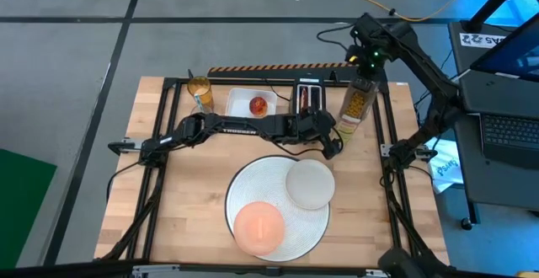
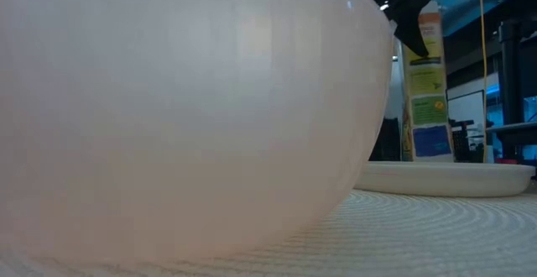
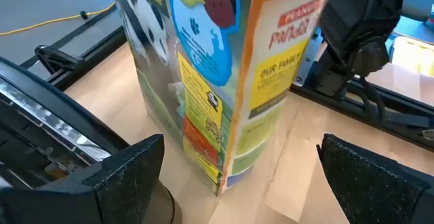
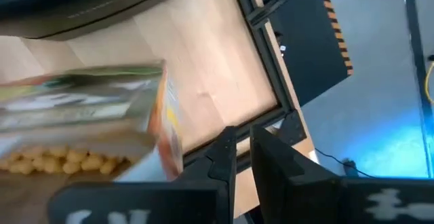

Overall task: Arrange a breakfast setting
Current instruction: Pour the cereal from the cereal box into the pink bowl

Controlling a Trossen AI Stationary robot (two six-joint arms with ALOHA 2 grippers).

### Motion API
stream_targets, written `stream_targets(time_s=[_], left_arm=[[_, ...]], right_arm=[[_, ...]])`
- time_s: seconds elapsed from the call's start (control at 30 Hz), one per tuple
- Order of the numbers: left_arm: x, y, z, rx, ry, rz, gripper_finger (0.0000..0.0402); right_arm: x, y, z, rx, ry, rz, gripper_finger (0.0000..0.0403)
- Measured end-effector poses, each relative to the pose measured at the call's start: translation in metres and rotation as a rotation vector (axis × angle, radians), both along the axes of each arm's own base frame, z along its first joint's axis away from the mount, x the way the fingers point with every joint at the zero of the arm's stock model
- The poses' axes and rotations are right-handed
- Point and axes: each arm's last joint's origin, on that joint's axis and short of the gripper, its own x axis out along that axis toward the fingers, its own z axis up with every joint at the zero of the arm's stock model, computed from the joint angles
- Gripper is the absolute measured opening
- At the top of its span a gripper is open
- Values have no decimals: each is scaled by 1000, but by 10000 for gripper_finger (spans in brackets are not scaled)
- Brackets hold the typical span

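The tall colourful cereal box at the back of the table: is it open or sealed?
Open. The tall colourful cereal box shows yellow cereal puffs through its top, and it stands upright on the wooden table.

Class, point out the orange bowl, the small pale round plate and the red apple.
Orange bowl (image 1: 258,227): high view, centre of its inside.
Small pale round plate (image 1: 310,184): high view, middle of its face.
Red apple (image 1: 258,106): high view, its top.

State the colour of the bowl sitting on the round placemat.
Orange, a pale peachy shade. The bowl on the white placemat shows best in the high view.

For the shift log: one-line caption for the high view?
Left gripper open beside the cereal box, right gripper above it; orange bowl on placemat.
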Motion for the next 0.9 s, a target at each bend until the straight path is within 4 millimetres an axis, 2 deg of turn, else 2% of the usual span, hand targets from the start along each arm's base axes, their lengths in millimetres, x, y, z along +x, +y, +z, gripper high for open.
stream_targets(time_s=[0.27,0.43,0.57,0.67,0.9], left_arm=[[-3,0,-4,0,53,7,381],[-4,-2,-6,0,71,3,381],[-4,-4,-5,1,71,0,381],[-4,-5,-5,2,70,2,381],[-4,-5,-4,8,65,9,381]], right_arm=[[5,-4,-7,48,-21,-13,37],[-7,-2,-30,125,25,-49,37],[-17,11,-50,187,74,-74,37],[-25,23,-58,203,85,-77,36],[-43,52,-43,195,-26,-106,37]])
